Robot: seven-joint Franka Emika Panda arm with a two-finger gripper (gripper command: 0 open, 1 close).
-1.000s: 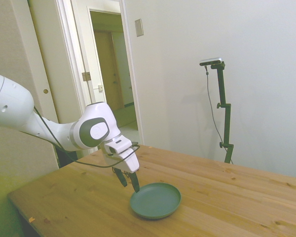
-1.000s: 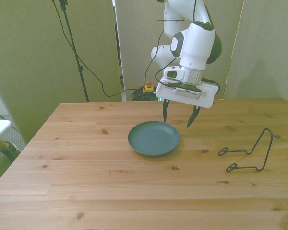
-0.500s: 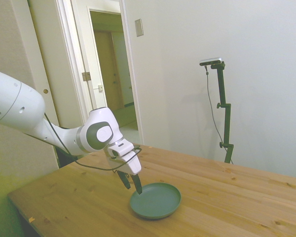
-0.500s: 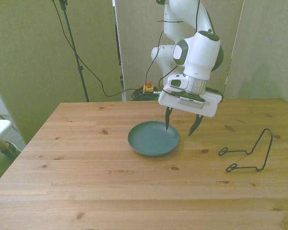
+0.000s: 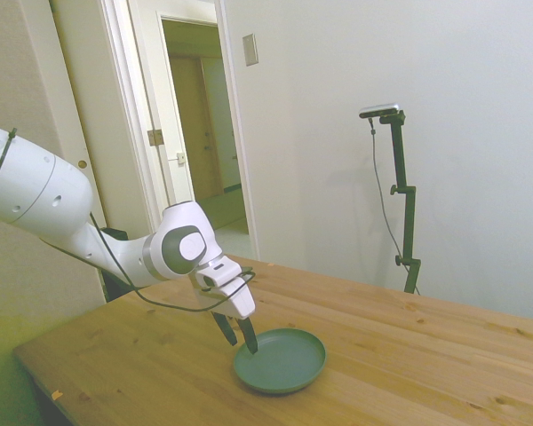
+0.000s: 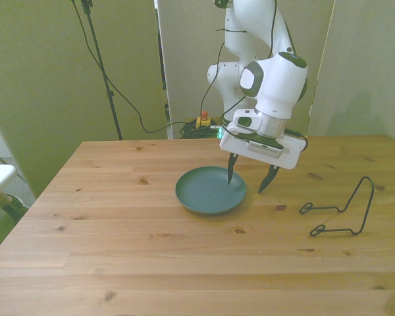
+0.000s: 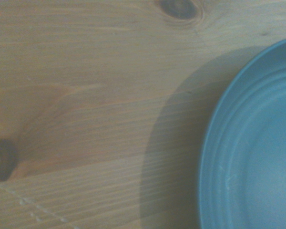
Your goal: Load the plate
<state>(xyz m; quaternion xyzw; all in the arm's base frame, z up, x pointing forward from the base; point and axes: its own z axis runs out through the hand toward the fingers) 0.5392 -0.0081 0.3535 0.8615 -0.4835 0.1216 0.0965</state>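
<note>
The plate (image 6: 210, 190) is lying flat on the wooden table (image 6: 118, 230), a little below the middle of the front view and low in the middle of the side view (image 5: 281, 361); it is showing a plain teal-green face with a raised rim, and no brand, label or writing can be read on it or on anything else in the frames. The gripper (image 6: 249, 182) is hanging over the plate's edge on the front view's right; its jaws are standing wide apart, holding nothing, one dark fingertip (image 6: 231, 176) pointing down over the inside of the rim and the other sitting outside the plate above bare wood. In the side view the gripper (image 5: 238, 335) is sitting at the plate's left edge. The wrist view is showing the plate's rim (image 7: 250, 143) at the right of the frame, out of focus. A black wire stand (image 6: 342, 210) is resting on the table at the right of the front view, well apart from the plate.
</note>
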